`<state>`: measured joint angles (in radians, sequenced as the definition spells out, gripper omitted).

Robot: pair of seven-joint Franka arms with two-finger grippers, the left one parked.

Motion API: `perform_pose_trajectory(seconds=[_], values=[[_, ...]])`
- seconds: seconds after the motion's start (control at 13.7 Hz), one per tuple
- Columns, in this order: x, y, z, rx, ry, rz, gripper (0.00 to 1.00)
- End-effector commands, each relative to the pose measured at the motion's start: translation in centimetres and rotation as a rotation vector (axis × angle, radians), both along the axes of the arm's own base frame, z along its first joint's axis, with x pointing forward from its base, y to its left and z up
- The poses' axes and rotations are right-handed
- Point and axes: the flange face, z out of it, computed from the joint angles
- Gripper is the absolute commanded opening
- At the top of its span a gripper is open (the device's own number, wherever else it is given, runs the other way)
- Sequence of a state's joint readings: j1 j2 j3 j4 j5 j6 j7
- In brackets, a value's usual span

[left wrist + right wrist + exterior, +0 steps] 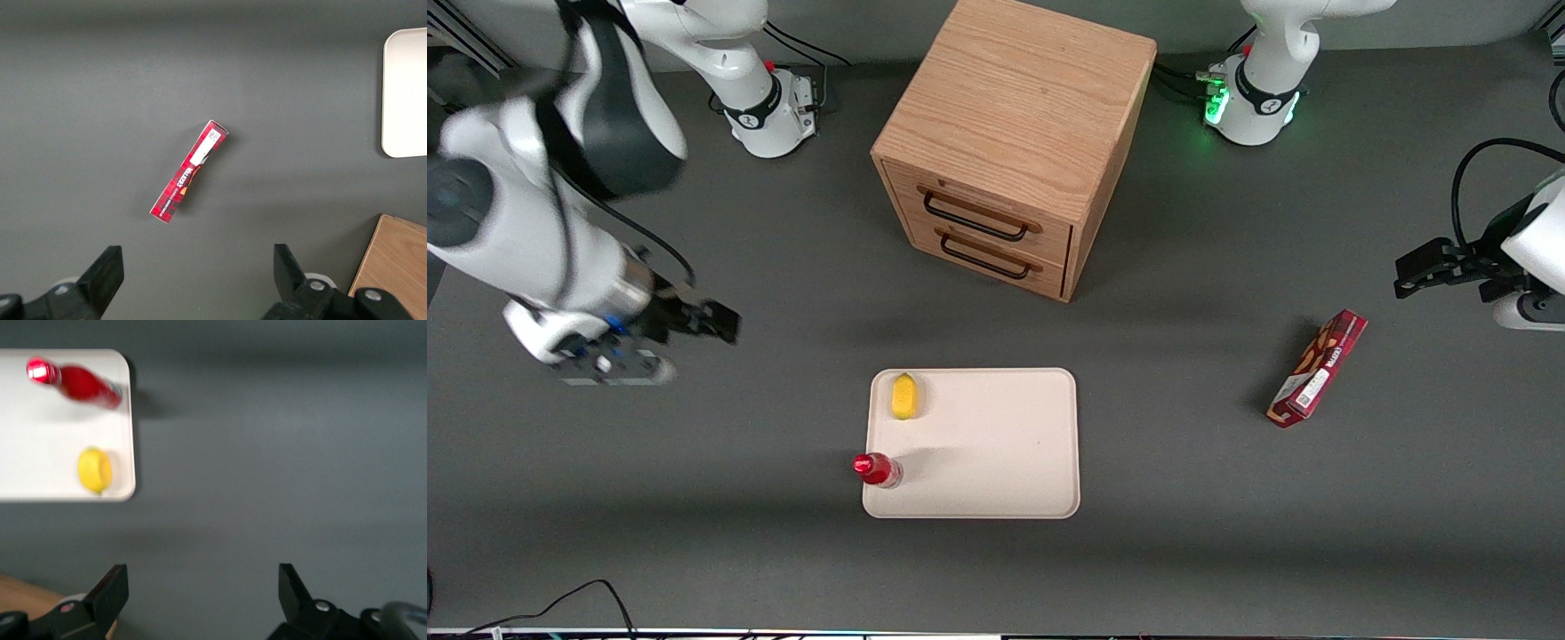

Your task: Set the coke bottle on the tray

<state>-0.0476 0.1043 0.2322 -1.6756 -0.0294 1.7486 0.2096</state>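
The coke bottle (878, 468) (83, 383), with its red cap and red label, stands upright on the cream tray (996, 444) (40, 453). It is at the tray's corner nearest the front camera, on the working arm's side, just inside the rim. My right gripper (725, 324) (203, 587) hangs open and empty above bare table. It is well apart from the tray, toward the working arm's end and farther from the front camera than the bottle.
A yellow lemon (904, 396) (95, 469) lies on the tray, farther from the front camera than the bottle. A wooden two-drawer cabinet (1005, 151) stands at mid-table. A red snack box (1318, 368) (189, 171) lies toward the parked arm's end.
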Motion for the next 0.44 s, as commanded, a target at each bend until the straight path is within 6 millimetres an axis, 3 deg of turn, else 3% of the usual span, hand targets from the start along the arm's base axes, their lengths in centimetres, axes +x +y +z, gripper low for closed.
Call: perform_pose_trajectory(seconds=[0.0,0.22,0.37], values=[[-6.1,-2.1,2.8,0.013,-0.037,0.012,1.0],[-6.7,-4.0,5.0,0.055,-0.036,-0.036,1.0],[-6.5,-4.1,5.6,0.06,-0.037,-0.034,1.0]])
